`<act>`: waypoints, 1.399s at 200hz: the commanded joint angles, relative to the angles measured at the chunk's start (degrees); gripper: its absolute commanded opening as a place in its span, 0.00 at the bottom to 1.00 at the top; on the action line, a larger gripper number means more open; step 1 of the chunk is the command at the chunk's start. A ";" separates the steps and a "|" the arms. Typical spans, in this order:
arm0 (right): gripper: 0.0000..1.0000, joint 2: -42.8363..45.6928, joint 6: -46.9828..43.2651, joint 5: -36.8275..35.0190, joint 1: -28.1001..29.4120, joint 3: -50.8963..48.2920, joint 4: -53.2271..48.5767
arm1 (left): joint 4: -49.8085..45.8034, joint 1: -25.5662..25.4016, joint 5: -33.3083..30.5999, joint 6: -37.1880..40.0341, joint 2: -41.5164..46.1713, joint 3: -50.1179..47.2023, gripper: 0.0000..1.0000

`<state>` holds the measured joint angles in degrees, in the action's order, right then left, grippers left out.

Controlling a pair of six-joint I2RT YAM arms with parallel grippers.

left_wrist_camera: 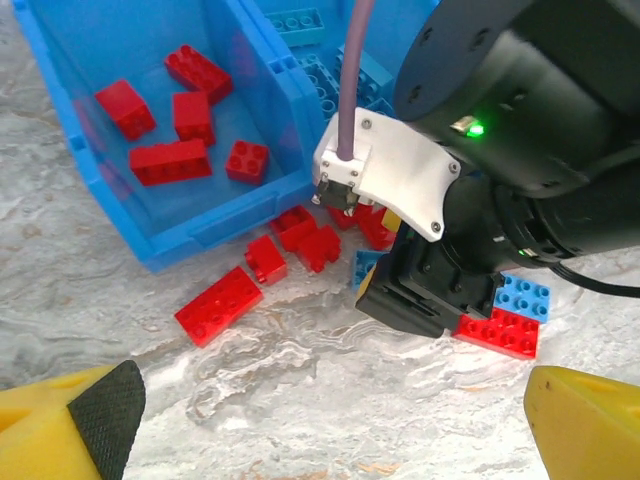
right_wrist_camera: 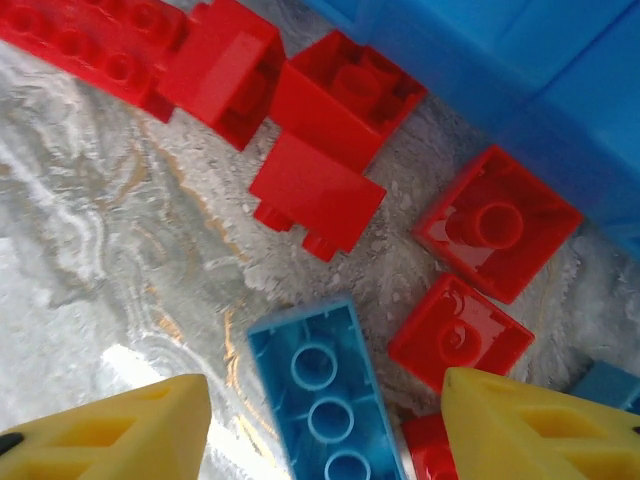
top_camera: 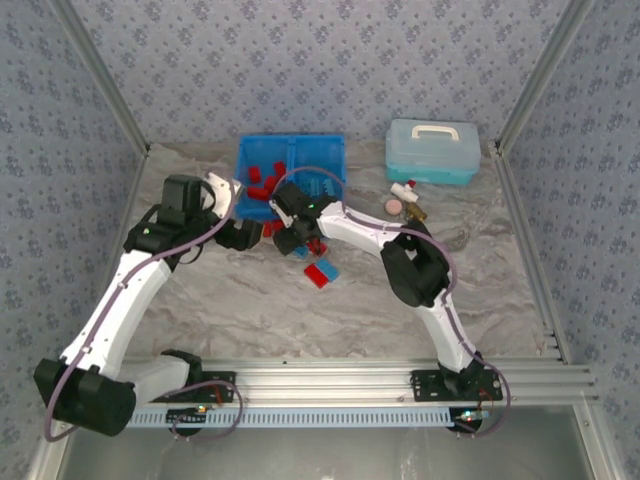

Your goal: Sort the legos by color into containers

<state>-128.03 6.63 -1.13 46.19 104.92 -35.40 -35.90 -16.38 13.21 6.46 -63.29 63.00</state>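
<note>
The blue bin (top_camera: 290,139) stands at the back; its left compartment (left_wrist_camera: 75,60) holds several red legos (left_wrist_camera: 170,160), and its right one holds light blue legos (left_wrist_camera: 300,22). More red legos (left_wrist_camera: 218,305) lie scattered on the table before the bin. My left gripper (left_wrist_camera: 330,440) is open wide over bare table with nothing between its fingers. My right gripper (right_wrist_camera: 330,430) is low over the pile, open. Its yellow fingers (right_wrist_camera: 130,430) stand either side of an upturned light blue lego (right_wrist_camera: 315,385) without touching it. Red legos (right_wrist_camera: 495,220) lie around it.
A red and a blue lego (top_camera: 322,272) lie side by side nearer the arms. A pale blue lidded case (top_camera: 432,150) stands at the back right, with a pink disc (top_camera: 396,204) and a brass piece (top_camera: 415,213) in front. The two grippers (top_camera: 250,235) (top_camera: 295,240) are close together.
</note>
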 commanded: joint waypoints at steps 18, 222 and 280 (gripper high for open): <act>0.55 -1.97 -1.31 1.09 0.36 2.04 -4.67 | 3.55 0.12 -2.18 0.05 0.09 -0.63 0.99; 0.30 1.37 0.81 -8.15 3.52 -0.73 -6.95 | 4.96 0.83 -0.66 -1.46 -2.34 -0.76 0.99; 0.30 14.92 6.01 -9.77 -3.35 0.57 1.90 | 10.43 1.08 1.61 -1.44 1.92 -4.09 0.99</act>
<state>-118.58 9.37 -8.23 46.87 102.39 -38.63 -29.34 -15.94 13.15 5.34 -63.64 59.53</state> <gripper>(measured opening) 0.326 0.993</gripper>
